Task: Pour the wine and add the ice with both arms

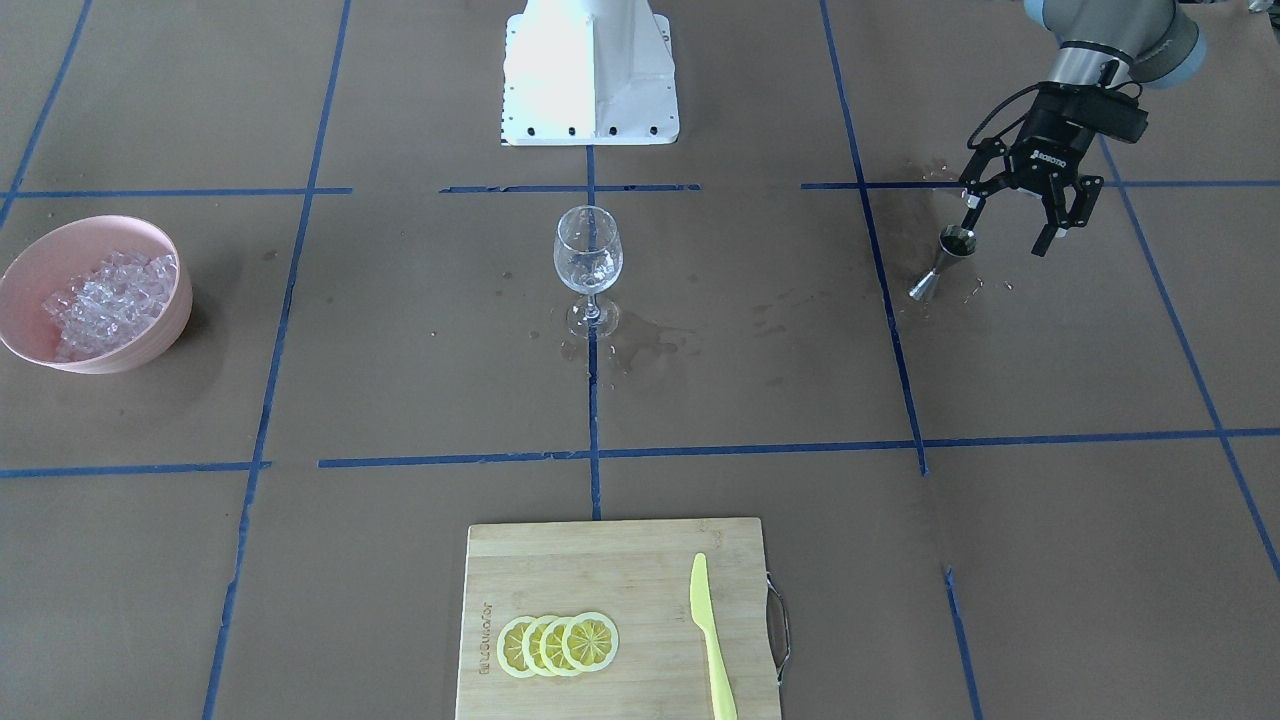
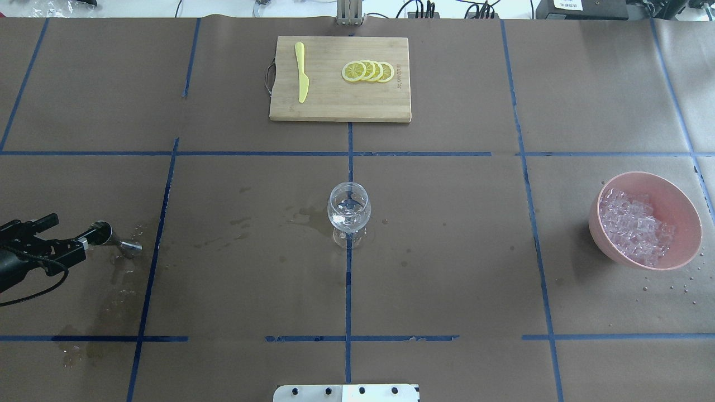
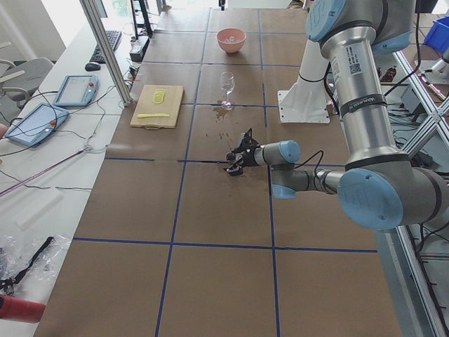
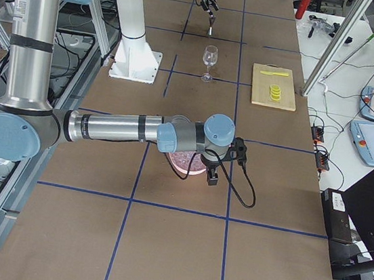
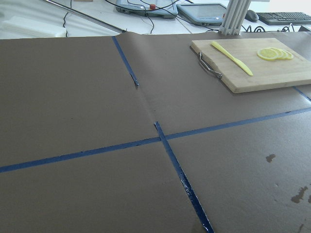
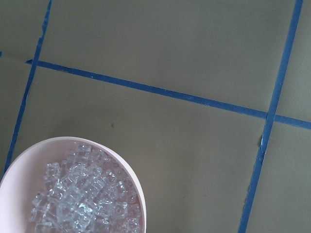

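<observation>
A wine glass (image 1: 588,255) stands at the table's middle, and its bowl seems to hold a little near-colourless liquid; it also shows in the overhead view (image 2: 349,212). A steel jigger (image 1: 940,262) stands on wet paper, also in the overhead view (image 2: 114,237). My left gripper (image 1: 1006,235) is open just above and beside it, one fingertip (image 1: 970,212) at the jigger's rim, nothing between the jaws. The ice (image 1: 105,300) fills a pink bowl (image 1: 160,335). My right gripper (image 4: 211,177) hangs over that bowl, and I cannot tell whether it is open. The right wrist view shows the ice (image 6: 82,204) below.
A wooden cutting board (image 1: 600,570) with lemon slices (image 1: 558,643) and a yellow knife (image 1: 710,640) lies at the operators' edge. Wet stains (image 1: 630,345) spread around the glass foot. The white robot base (image 1: 590,70) stands behind the glass.
</observation>
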Robot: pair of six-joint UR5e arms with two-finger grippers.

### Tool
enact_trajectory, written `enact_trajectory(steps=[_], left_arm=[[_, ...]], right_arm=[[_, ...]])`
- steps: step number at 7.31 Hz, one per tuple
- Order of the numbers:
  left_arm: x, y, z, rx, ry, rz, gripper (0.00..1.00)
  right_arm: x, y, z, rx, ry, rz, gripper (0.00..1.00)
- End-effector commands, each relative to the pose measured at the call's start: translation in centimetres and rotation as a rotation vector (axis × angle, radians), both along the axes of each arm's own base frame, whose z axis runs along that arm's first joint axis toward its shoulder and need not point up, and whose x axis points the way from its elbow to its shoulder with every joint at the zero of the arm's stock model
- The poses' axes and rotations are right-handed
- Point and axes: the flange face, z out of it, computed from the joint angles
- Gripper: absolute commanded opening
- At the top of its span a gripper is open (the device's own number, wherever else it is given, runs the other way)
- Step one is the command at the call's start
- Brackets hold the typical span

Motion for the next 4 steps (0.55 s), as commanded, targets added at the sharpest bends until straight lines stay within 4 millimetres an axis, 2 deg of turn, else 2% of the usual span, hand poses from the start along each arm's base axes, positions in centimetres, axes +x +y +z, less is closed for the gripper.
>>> enact_trajectory(steps=[1, 4], left_arm=[[2.2, 2.5, -0.3, 0.031, -0.006, -0.029, 1.00], [4.1, 4.2, 0.2, 0.067, -0.086, -0.099, 1.00]], right_arm=[[0.0, 0.3, 0.2, -0.006, -0.001, 0.000, 1.00], [0.0, 0.3, 0.8, -0.017, 0.000, 0.000, 1.00]])
